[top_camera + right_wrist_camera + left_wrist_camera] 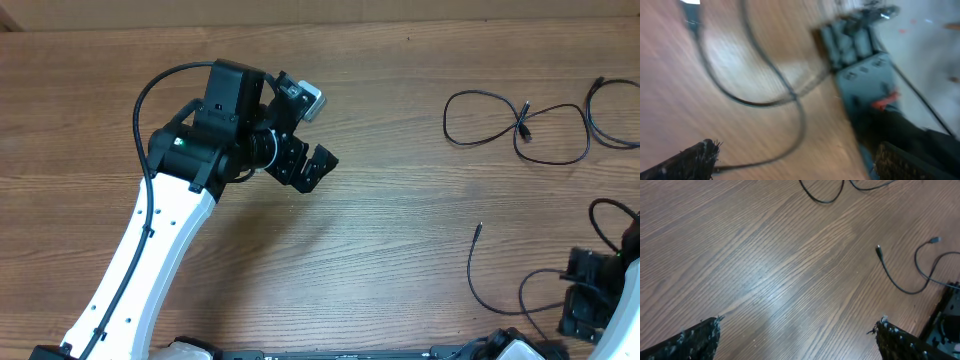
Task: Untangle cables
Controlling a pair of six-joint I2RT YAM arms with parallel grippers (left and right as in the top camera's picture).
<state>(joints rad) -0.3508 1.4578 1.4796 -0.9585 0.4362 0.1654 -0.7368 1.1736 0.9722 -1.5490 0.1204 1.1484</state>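
Observation:
Thin black cables lie apart over the right half of the wooden table. One cable loops at the upper right, with another cable beside it at the edge. A third cable with a small plug tip runs toward the front edge. My left gripper hovers open over bare wood left of centre, far from all of them. In the left wrist view the left gripper holds nothing, and the plug-tipped cable lies ahead to the right. My right gripper is open at the front right corner. The blurred right wrist view shows a cable ahead of the open right gripper.
A grey and black fixture stands at the table's edge in the right wrist view, with pale floor beyond. The left arm's own thick black wire arcs above its wrist. Brown cardboard borders the table's far edge.

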